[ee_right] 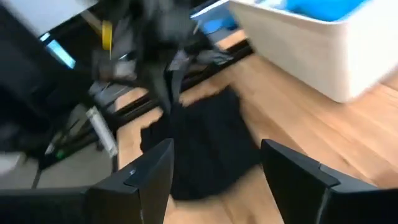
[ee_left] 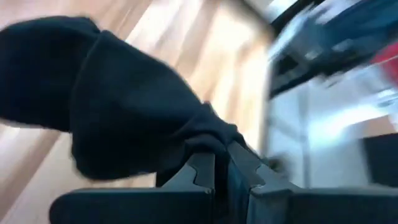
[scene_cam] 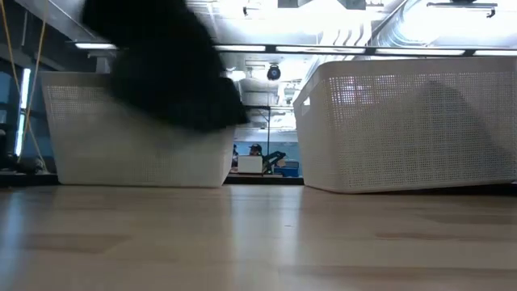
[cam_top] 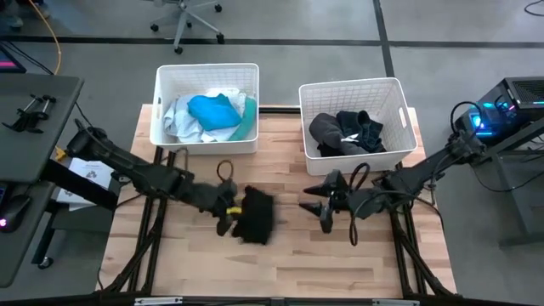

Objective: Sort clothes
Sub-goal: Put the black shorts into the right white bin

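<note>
My left gripper point(cam_top: 226, 212) is shut on a black garment point(cam_top: 253, 214) above the middle of the wooden table. In the low view the garment point(scene_cam: 161, 69) hangs clear of the tabletop. My right gripper point(cam_top: 317, 206) is open and empty, just right of the garment, its fingers pointing at it; its wrist view shows the garment point(ee_right: 205, 143) beyond the fingers. Teal, blue and white clothes point(cam_top: 212, 112) lie in the left white basket point(cam_top: 206, 70). Dark grey and black clothes point(cam_top: 344, 132) lie in the right white basket point(cam_top: 350, 85). My left gripper pinches a bunched-up part of the black garment point(ee_left: 214, 134) between its two fingers point(ee_left: 202, 174). The fingers come from the table's left side. The rest of the garment spreads out beyond the fingertips and hangs clear of the table. How many layers are held cannot be told.
Both baskets stand at the table's far edge, left and right of the middle. Bare wood point(cam_top: 280, 263) shows in front of both grippers toward the near edge. Desks, cables and equipment stand off both sides of the table.
</note>
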`<state>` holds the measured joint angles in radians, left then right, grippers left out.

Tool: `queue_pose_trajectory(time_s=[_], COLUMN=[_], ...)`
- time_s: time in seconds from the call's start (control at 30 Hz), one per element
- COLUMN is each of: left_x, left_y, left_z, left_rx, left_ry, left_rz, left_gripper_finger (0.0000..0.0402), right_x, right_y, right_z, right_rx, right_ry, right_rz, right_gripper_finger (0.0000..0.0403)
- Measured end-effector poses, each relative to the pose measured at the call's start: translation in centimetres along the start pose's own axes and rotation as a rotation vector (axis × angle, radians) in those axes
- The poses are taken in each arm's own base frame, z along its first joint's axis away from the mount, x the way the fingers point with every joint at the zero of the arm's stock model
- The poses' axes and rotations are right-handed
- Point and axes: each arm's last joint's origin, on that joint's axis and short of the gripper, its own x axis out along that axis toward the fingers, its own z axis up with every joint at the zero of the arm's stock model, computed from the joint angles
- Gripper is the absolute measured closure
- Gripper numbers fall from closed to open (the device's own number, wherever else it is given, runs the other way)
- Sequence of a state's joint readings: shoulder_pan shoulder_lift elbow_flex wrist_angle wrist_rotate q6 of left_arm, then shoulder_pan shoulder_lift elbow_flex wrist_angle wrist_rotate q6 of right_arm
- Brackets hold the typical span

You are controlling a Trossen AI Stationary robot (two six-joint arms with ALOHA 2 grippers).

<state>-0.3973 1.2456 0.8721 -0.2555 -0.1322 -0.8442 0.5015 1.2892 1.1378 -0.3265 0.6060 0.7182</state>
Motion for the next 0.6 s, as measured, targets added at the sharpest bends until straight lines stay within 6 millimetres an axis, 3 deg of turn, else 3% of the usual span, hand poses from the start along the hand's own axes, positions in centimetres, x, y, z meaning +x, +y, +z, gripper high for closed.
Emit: queue_pose_trajectory(time_s=[0.1,0.27,0.43,0.6], left_x=[-0.9,-2.5,-3.1,-2.7], left_y=[-1.6,-3.2,-4.0,-3.8], left_z=[2.9,6.9,9.6,10.5], left_rx=[0.053,0.136,0.199,0.202], left_ry=[-0.144,-0.324,-0.418,-0.432], left_rz=[-0.100,-0.168,-0.248,-0.305], left_gripper_finger=[0.0401,0.0401,0.0401,0.0402], right_x=[1.0,3.0,5.6,7.5], right_y=[0.6,1.2,0.6,-0.4], right_z=[-0.2,1.3,2.4,2.7], right_rx=[-0.085,-0.120,-0.188,-0.226], right_ry=[-0.020,-0.180,-0.266,-0.250], right_rz=[0.029,0.068,0.100,0.129], right_gripper_finger=[0.0176,0.0176,0.0176,0.0176])
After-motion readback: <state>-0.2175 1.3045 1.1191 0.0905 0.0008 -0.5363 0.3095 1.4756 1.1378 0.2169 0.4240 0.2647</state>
